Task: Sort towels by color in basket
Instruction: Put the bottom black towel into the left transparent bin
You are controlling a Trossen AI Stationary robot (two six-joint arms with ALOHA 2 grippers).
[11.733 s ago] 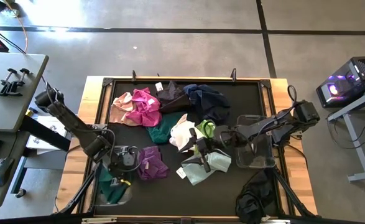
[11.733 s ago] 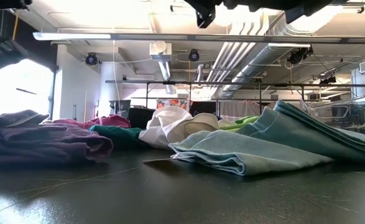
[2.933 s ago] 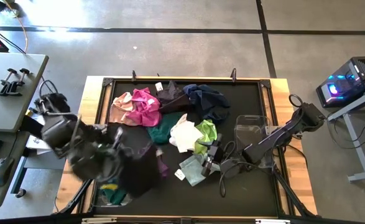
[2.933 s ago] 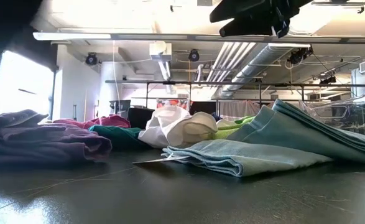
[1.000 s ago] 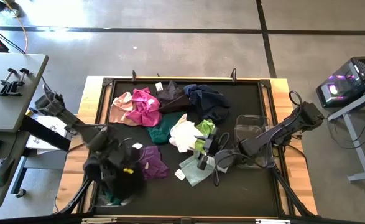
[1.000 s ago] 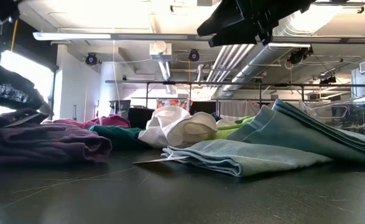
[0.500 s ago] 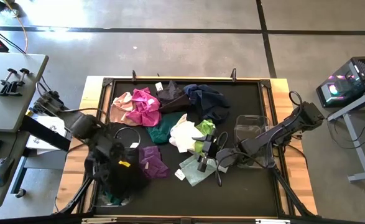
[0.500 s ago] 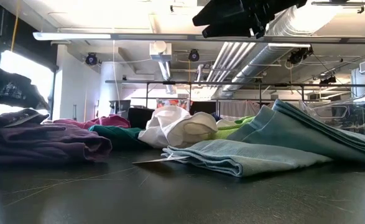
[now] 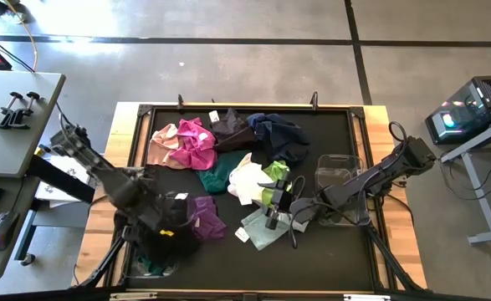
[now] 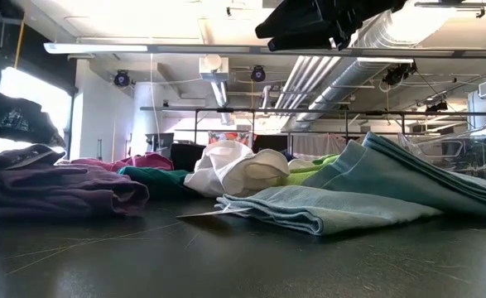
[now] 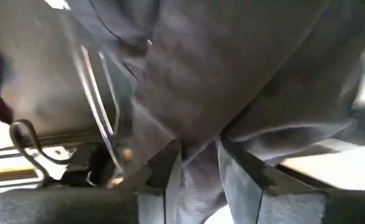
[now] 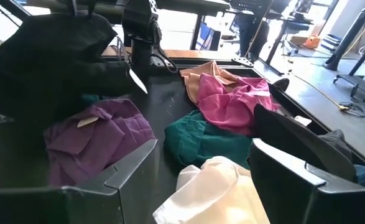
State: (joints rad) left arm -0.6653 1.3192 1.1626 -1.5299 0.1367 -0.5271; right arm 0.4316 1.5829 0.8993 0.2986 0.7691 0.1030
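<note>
The left gripper is pinched narrowly on a black towel, the dark cloth bunched between its two fingers and hanging in loose folds over the near left corner of the desk. Below it sits a clear bin with a dark green towel showing inside.

The right gripper stands wide with nothing between its fingers, hovering above the middle of the desk over the white towel and the lime towel.

The other towels lie loose on the dark mat. A purple towel is crumpled just right of the black one. A pale mint towel lies near the front, under the right arm. A teal towel sits in the centre, touching the white one. Along the far side lie a pink towel, a magenta towel, a dark towel and a navy towel. A second clear bin stands at the right side of the desk
</note>
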